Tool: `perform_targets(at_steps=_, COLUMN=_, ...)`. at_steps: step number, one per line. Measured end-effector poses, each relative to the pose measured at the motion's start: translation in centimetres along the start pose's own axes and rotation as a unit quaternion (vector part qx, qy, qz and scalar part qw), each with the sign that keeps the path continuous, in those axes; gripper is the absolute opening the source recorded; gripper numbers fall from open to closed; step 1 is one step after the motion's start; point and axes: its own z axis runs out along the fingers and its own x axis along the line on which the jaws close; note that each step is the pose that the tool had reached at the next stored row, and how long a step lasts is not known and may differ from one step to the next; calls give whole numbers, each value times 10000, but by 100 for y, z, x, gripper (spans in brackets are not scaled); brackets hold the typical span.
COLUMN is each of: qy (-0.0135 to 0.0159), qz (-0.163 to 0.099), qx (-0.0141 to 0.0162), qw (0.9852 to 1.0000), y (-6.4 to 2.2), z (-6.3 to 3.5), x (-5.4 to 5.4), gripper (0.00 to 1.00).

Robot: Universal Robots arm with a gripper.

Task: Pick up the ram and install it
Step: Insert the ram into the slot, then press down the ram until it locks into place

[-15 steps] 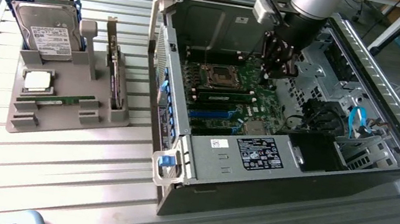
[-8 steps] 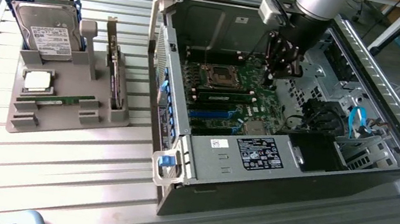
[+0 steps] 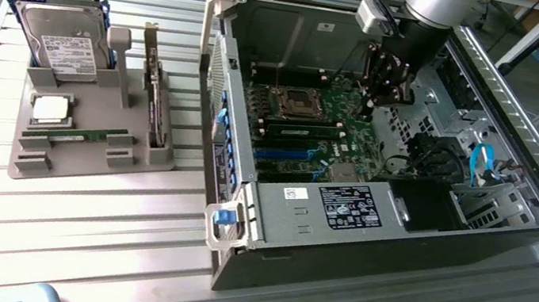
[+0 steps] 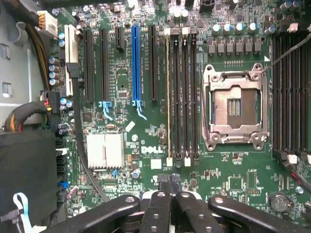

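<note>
We are holding the gripper (image 3: 391,89) over the motherboard (image 4: 146,121), jaws fully closed and empty. Another ram (image 3: 74,136) is lying in the grey tray (image 3: 86,164) at left, ungrasped; pickup of the one in the motherboard slot is judged done.

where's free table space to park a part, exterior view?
Bare slats in front of the grey tray, running across to the PC case, and a strip behind the tray by the hard drive. Crowded: the tray itself, with the other ram lying in it, and the case interior, where the end effector hangs over the motherboard.
</note>
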Motion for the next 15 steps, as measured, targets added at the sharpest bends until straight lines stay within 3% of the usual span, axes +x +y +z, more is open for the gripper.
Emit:
perform_targets(at_steps=5, qy=1, qz=-1, qx=-7, qw=10000, y=-50, z=-1, x=-1, gripper=11)
perform_targets(at_steps=15, qy=-1, qz=-1, qx=-7, qw=10000, y=-39, z=15, x=-2, gripper=11)
